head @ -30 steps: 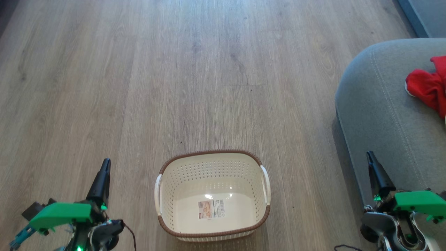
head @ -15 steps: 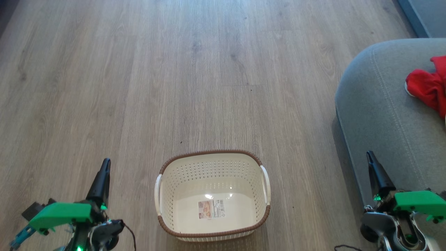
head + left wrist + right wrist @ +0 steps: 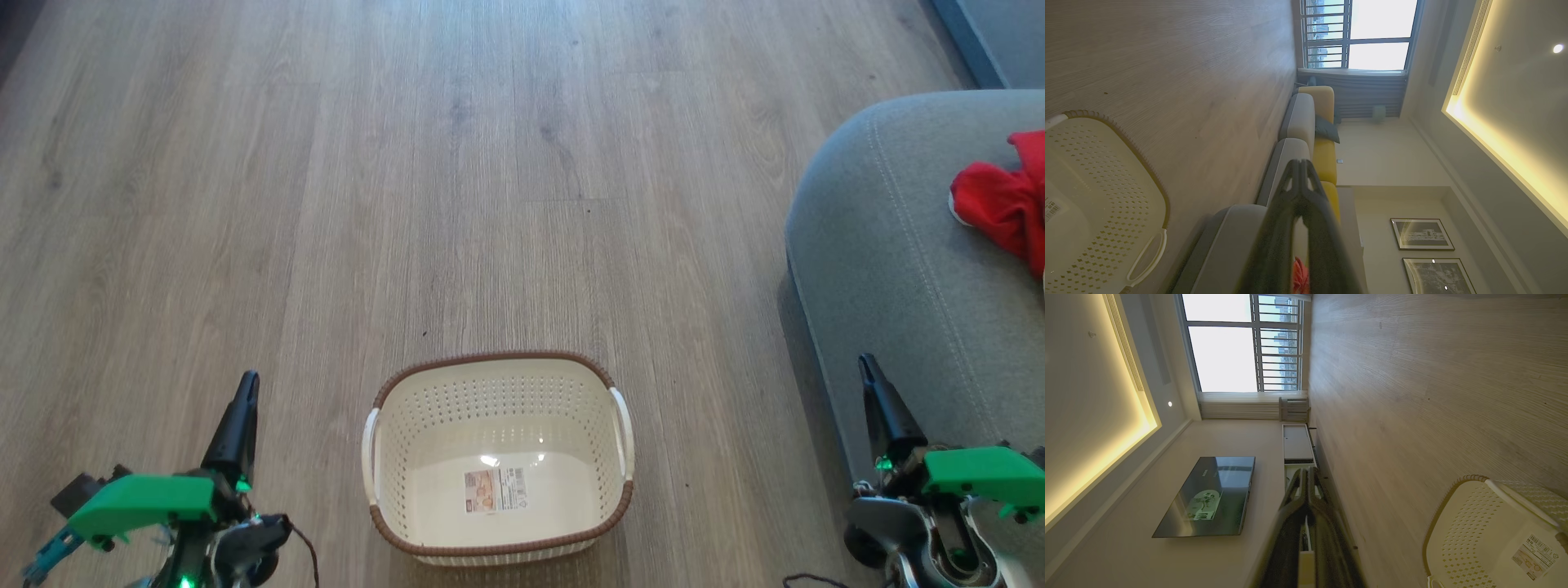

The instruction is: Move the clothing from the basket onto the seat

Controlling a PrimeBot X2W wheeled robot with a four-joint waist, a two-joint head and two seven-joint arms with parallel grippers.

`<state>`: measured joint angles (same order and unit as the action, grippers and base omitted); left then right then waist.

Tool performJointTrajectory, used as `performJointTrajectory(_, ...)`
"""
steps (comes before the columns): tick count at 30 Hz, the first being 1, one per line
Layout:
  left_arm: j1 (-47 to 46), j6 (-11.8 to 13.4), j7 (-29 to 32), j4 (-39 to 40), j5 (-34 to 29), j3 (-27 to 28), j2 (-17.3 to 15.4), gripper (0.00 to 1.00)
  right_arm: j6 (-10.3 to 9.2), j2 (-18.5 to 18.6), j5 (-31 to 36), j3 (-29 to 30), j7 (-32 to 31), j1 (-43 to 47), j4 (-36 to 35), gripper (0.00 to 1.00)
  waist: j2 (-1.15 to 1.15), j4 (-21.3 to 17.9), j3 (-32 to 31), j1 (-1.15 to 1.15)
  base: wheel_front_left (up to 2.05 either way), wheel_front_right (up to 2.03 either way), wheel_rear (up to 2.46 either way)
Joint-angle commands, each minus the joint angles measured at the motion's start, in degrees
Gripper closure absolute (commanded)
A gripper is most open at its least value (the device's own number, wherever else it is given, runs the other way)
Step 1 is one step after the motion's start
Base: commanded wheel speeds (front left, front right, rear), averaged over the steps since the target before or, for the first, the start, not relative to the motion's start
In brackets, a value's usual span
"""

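**Basket.** The small cream-white perforated plastic basket with a brown woven-look rim (image 3: 494,400) stands on the pale wood-plank floor (image 3: 408,204). Its inside is bare down to the printed label (image 3: 495,490) on its bottom. No fabric lies in it.

**Clothing.** The soft bright red clothing with white trim (image 3: 1000,204) lies crumpled on the large grey upholstered seat cushion (image 3: 890,245), well to the right of the basket and beyond it. The head view's edge cuts part of it off.

**Left pincer** (image 3: 247,384). It is left of the basket and apart from it. The fingers point forward with tips pressed together, and they hold nothing.

**Right pincer** (image 3: 869,371). It is right of the basket, against the seat's near corner in the head view. The tips meet and it is empty.

**Assessment.** The pincers flank the basket in what looks like a rest posture, closed because there is no load and nothing left in the basket to reach for. With the basket empty and the clothing on the seat, the transfer appears complete.

**Reservation.** Whether the whole garment lies securely on the seat cannot be confirmed.
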<state>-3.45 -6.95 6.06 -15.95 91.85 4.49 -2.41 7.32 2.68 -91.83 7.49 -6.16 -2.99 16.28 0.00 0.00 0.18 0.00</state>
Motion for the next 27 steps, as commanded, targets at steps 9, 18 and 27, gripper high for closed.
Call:
performJointTrajectory(9,-2.74,-0.54,0.43,1.89,0.31,2.04,-0.47,1.00,0.17,0.20,-0.33,-0.96,-0.33,-3.20,-2.25,1.00,0.00,0.00,0.00,0.00,0.00,0.00,0.00)
performJointTrajectory(18,-2.74,-0.54,0.43,1.89,0.31,2.04,-0.47,1.00,0.17,0.20,-0.33,-0.96,-0.33,-3.20,-2.25,1.00,0.00,0.00,0.00,0.00,0.00,0.00,0.00)
performJointTrajectory(27,-2.74,-0.54,0.43,1.89,0.31,2.03,-0.47,1.00,0.17,0.20,-0.33,-0.96,-0.33,-3.20,-2.25,1.00,0.00,0.00,0.00,0.00,0.00,0.00,0.00)
